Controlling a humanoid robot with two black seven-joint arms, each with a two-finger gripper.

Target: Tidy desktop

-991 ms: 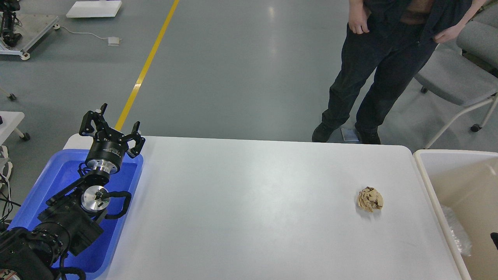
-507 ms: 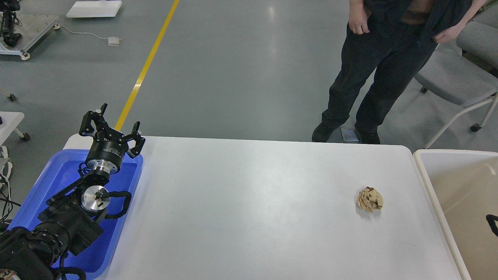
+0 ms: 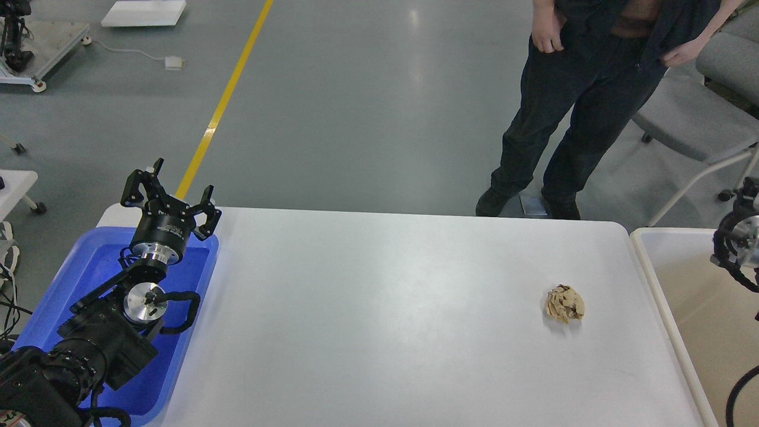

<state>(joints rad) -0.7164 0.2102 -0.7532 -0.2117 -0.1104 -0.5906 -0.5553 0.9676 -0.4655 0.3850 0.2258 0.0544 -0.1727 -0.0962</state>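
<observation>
The white desktop (image 3: 385, 320) fills the middle of the head view. A crumpled beige paper ball (image 3: 564, 303) lies on it near the right end. My left gripper (image 3: 169, 193) is open and empty, held over the far edge of the blue tray (image 3: 89, 267) at the left, far from the ball. Part of my right arm (image 3: 738, 240) shows at the right edge over the beige-white bin (image 3: 643, 249). Its far end is dark and cut off by the edge, so its fingers cannot be told apart.
A person (image 3: 569, 118) in dark clothes stands just beyond the table's far right side. A grey chair (image 3: 694, 118) stands to the right of them. A yellow floor line (image 3: 219, 107) runs beyond the table's left end.
My right arm has risen into view at the right edge, from low over the bin to above its far rim. The left arm and the paper ball have not moved.
</observation>
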